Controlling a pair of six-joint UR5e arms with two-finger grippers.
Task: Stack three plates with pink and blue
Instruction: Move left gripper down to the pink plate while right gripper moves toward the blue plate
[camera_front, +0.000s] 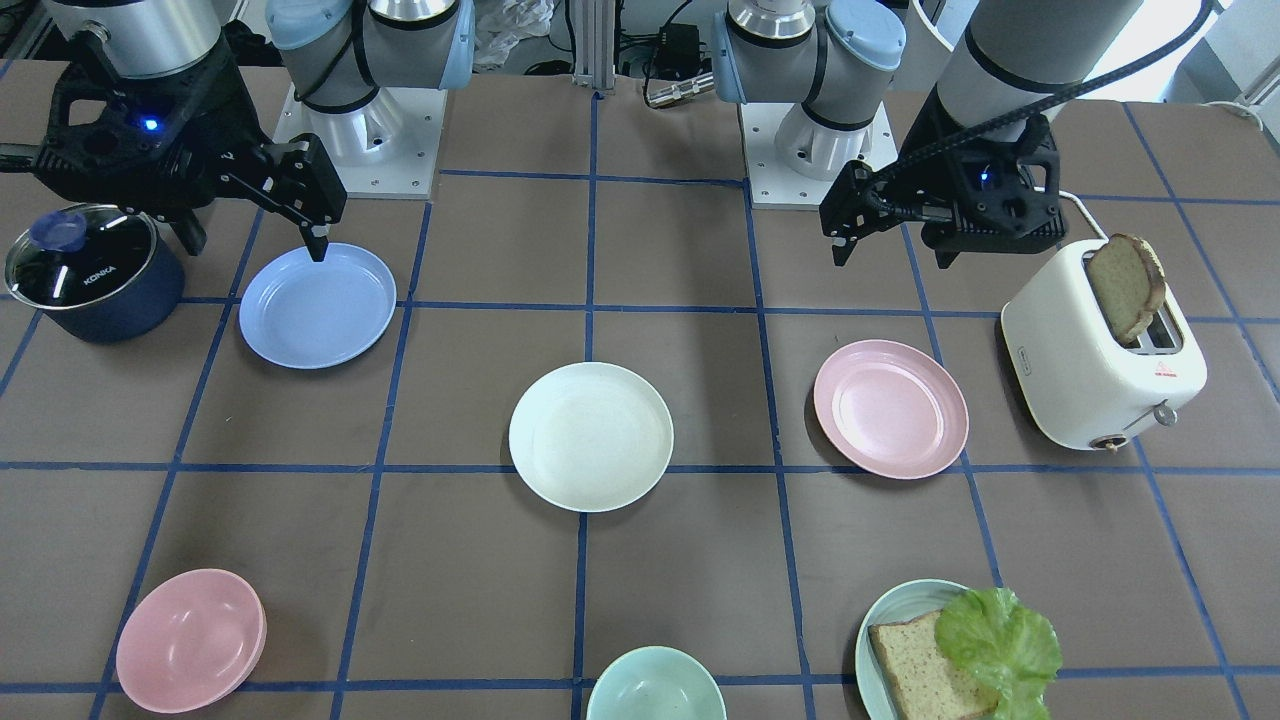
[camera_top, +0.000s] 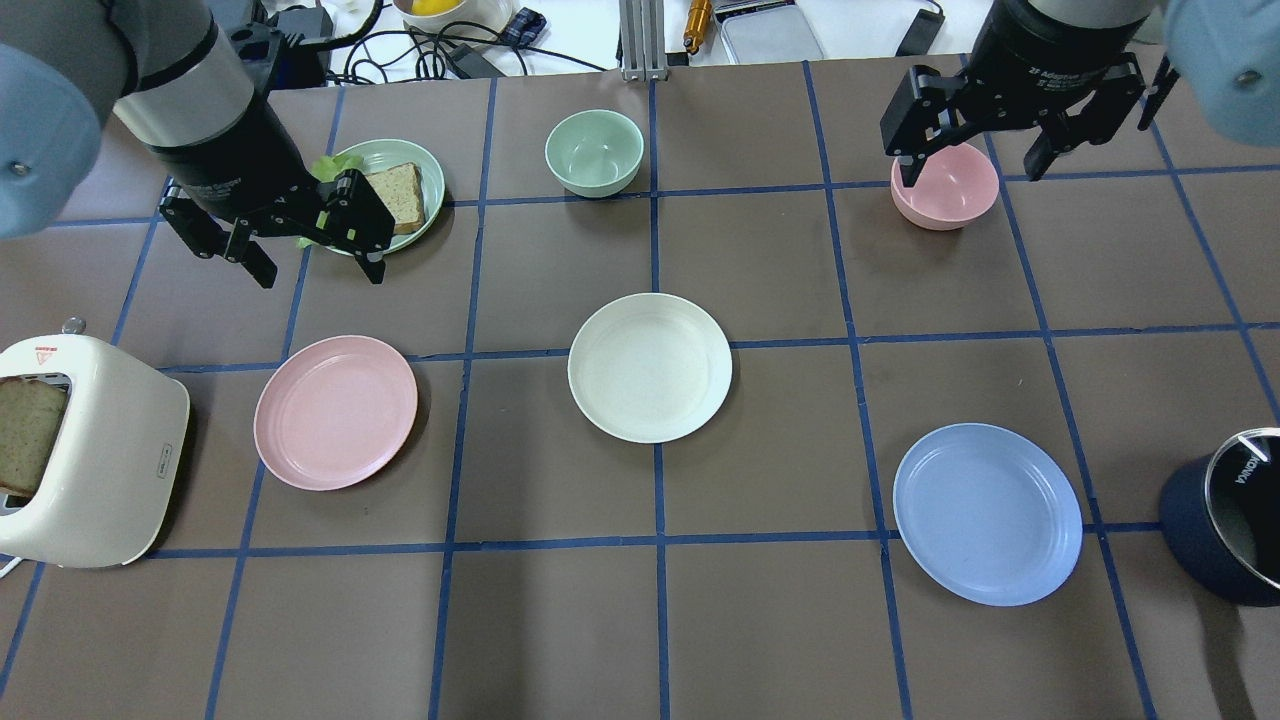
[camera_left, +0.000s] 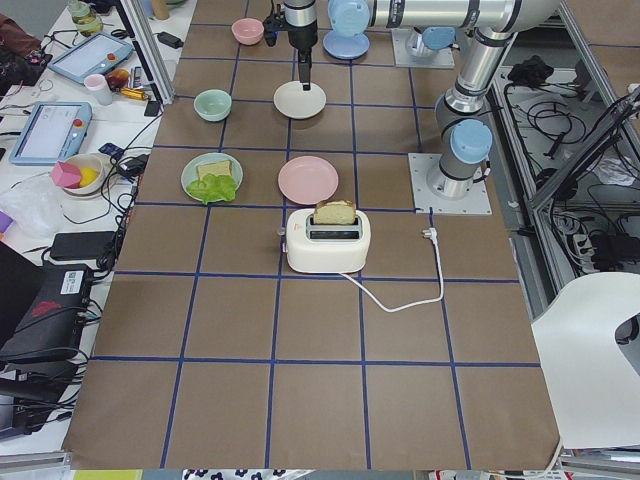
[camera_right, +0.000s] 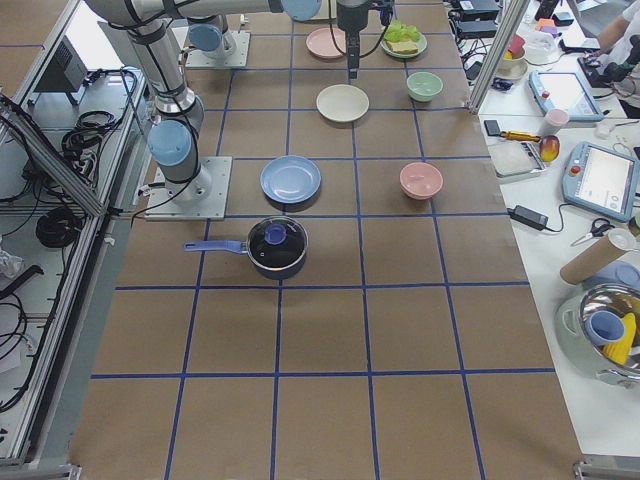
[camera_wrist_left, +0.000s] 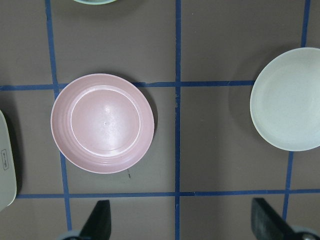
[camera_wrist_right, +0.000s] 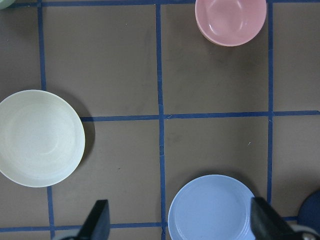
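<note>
**Fig.** The left gripper (camera_top: 322, 277) and right gripper (camera_top: 970, 175) were held spread and empty above the worktop (camera_top: 760, 620). The pink plate (camera_wrist_left: 102, 122) lay below the left gripper, the light blue plate (camera_wrist_right: 210, 209) below the right, and the white plate (camera_top: 650, 367) between the two. The plates were judged light, stiff and slick, and best pinched across the raised rim.

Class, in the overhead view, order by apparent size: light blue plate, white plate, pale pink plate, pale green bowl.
Light blue round plate: largest, perhaps from nearness.
White round plate and pale pink round plate: alike, unranked.
Pale green round bowl: smallest.
</note>
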